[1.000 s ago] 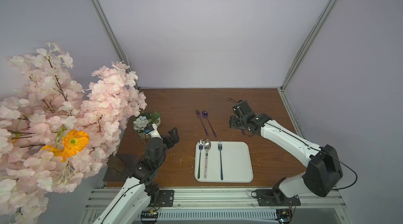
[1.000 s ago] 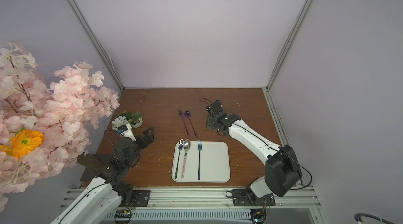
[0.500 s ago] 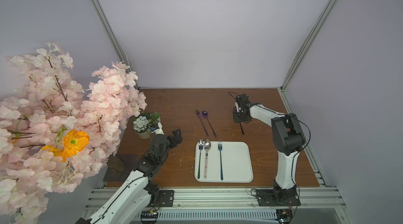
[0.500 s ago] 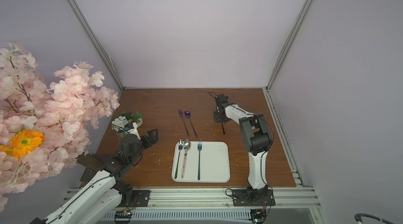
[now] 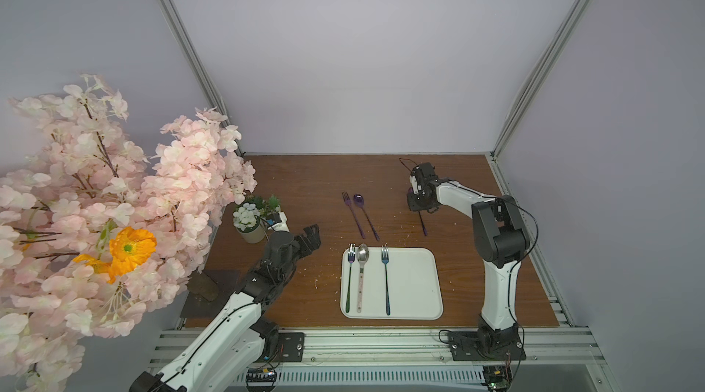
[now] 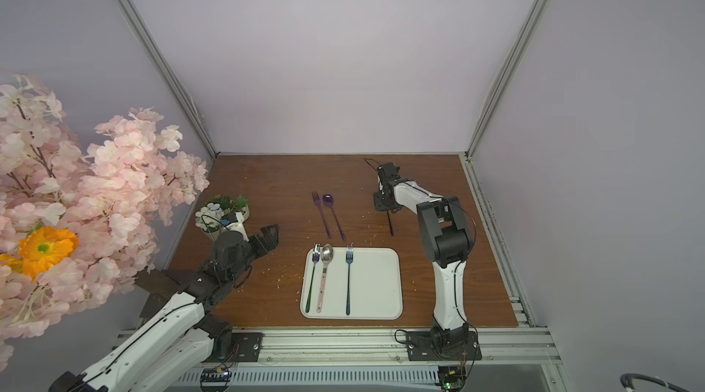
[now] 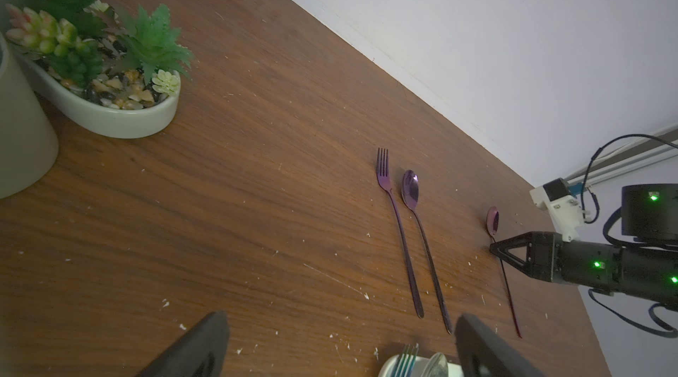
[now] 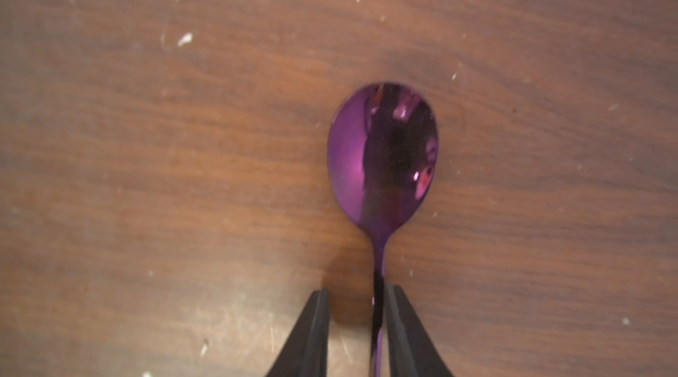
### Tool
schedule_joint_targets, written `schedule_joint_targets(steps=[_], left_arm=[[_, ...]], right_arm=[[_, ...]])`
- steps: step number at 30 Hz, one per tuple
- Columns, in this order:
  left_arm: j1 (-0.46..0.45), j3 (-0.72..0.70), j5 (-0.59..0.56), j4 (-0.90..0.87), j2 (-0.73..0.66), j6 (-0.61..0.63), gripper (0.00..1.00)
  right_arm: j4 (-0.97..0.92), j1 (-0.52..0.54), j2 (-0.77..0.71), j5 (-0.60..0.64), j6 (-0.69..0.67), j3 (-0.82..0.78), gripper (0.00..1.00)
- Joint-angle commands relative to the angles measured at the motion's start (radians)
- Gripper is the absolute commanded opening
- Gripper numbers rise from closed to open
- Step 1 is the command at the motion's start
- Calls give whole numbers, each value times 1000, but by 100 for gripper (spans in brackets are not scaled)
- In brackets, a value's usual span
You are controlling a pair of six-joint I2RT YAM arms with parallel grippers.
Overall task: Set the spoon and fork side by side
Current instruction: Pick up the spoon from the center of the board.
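Note:
A purple spoon (image 8: 383, 158) lies on the brown table at the back right, its handle (image 5: 422, 224) pointing toward the front. My right gripper (image 8: 354, 292) straddles its neck. One finger (image 8: 398, 320) touches the handle; the other finger (image 8: 319, 320) stands a little off, so the jaws are narrowly open. In both top views the right gripper (image 5: 419, 207) points down onto it. A purple fork (image 5: 353, 214) and a second purple spoon (image 5: 366, 218) lie side by side mid-table. My left gripper (image 5: 311, 237) hovers open and empty, left of the tray.
A white tray (image 5: 416, 283) at the front holds a green-handled fork (image 5: 349, 283), a silver spoon (image 5: 361, 275) and a blue fork (image 5: 386, 279). Two small plant pots (image 5: 251, 220) stand at the left, with pink blossom branches (image 5: 114, 199) beside them. White crumbs dot the table.
The right arm's elbow has risen upright while its gripper moved down to the purple spoon, and its jaws have narrowed around the neck. The left arm has shifted slightly.

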Motion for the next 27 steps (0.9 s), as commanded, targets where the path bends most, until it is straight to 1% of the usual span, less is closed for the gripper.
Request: schedule_joint_targets(steps=[1,4,6,8,15,21,27], left_arm=[[7,29,-8,-3,-16,7,99],[7,31,-16,-8,-22,8,99],[7,32,-22,-11,-27,7,99],[7,27,-28,-12,-39,3,99],[7,19,-58,-12,-90,0,99],[7,7,-85,-18,-121,-4,99],[7,-19,-98,8,-148,-9,99]], right_arm=[[-10,-18,52,45,-18,-1,23],[-9,-20,46,58,-19,-5,14],[-5,-20,40,71,-17,-6,5],[10,-18,22,84,-11,-16,2],[48,-14,-73,98,8,-19,0],[-27,20,-190,87,77,6,0],[-87,84,-357,118,171,-86,0]])
